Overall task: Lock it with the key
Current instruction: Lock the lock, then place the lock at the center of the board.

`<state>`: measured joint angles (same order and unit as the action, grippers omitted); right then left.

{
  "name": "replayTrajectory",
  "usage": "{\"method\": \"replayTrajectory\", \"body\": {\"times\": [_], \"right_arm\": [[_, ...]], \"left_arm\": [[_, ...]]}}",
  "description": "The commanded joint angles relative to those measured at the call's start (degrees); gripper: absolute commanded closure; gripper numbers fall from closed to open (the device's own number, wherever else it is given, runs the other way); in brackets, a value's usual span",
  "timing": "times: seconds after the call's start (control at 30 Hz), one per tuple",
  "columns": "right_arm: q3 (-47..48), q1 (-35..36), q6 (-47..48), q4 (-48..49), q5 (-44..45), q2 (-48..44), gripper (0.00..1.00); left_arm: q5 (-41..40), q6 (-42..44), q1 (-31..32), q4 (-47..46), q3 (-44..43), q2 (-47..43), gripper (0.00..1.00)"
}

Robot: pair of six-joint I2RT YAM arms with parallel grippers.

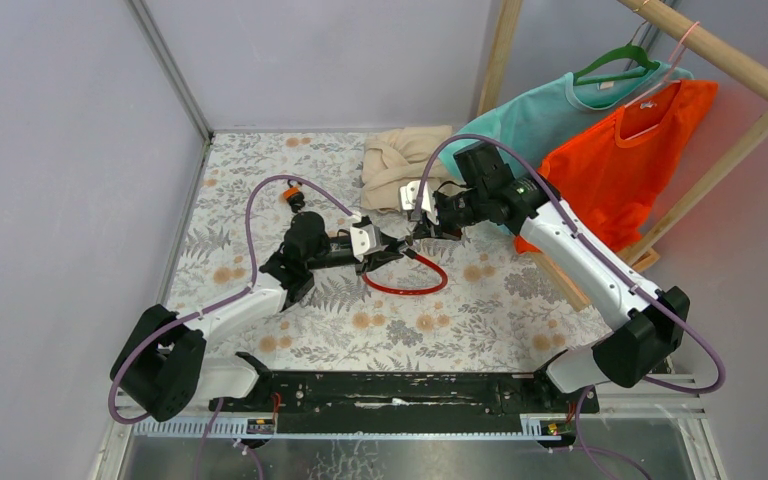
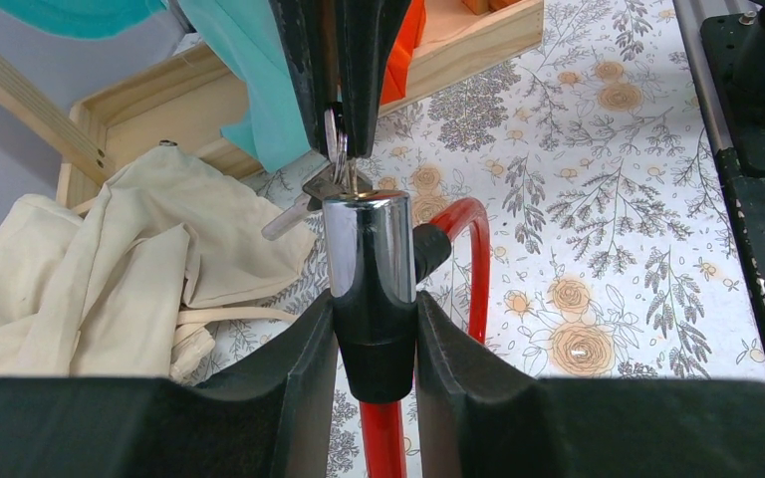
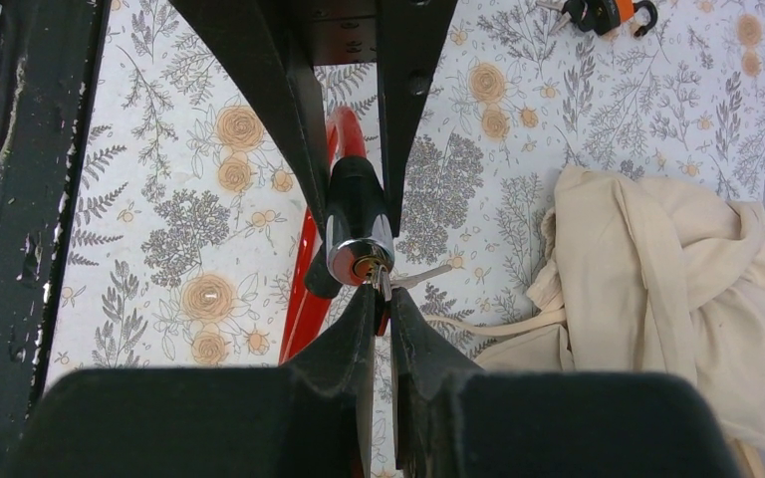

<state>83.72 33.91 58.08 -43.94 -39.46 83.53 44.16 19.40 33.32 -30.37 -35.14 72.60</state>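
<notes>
A red cable lock loops above the floral table. Its chrome and black cylinder is clamped between my left gripper's pads, held off the table. My right gripper is shut on a silver key whose blade sits in the keyhole at the cylinder's end. In the left wrist view the key and a second hanging key show above the cylinder, between the right fingers. In the top view the two grippers meet at mid-table.
A beige cloth bag lies behind the grippers. A wooden rack with teal and orange shirts stands at the right. A small orange padlock with keys lies at the far left, and it also shows in the right wrist view.
</notes>
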Motion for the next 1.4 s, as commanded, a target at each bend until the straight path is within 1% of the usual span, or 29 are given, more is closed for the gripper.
{"method": "replayTrajectory", "body": {"times": [0.0, 0.57, 0.87, 1.13, 1.37], "right_arm": [[4.33, -1.0, 1.68, 1.11, 6.17, -0.82, 1.0], [4.97, -2.21, 1.23, 0.5, 6.22, -1.61, 1.0], [1.55, -4.45, -0.43, 2.7, 2.56, -2.88, 1.0], [1.16, -5.7, -0.43, 2.97, 0.98, -3.12, 1.0], [0.59, -5.78, -3.35, 3.63, 0.04, -2.77, 1.0]], "left_arm": [[2.62, 1.27, 0.23, 4.12, 0.51, 0.52, 1.0], [2.94, 1.43, 0.2, 4.17, 0.64, 0.0, 1.0], [3.32, 1.52, 0.17, 3.27, 1.12, -0.19, 1.0], [3.18, 1.57, 0.21, 3.3, 1.13, -0.18, 1.0], [2.89, 1.48, 0.17, 3.31, 1.03, -0.13, 1.0]]}}
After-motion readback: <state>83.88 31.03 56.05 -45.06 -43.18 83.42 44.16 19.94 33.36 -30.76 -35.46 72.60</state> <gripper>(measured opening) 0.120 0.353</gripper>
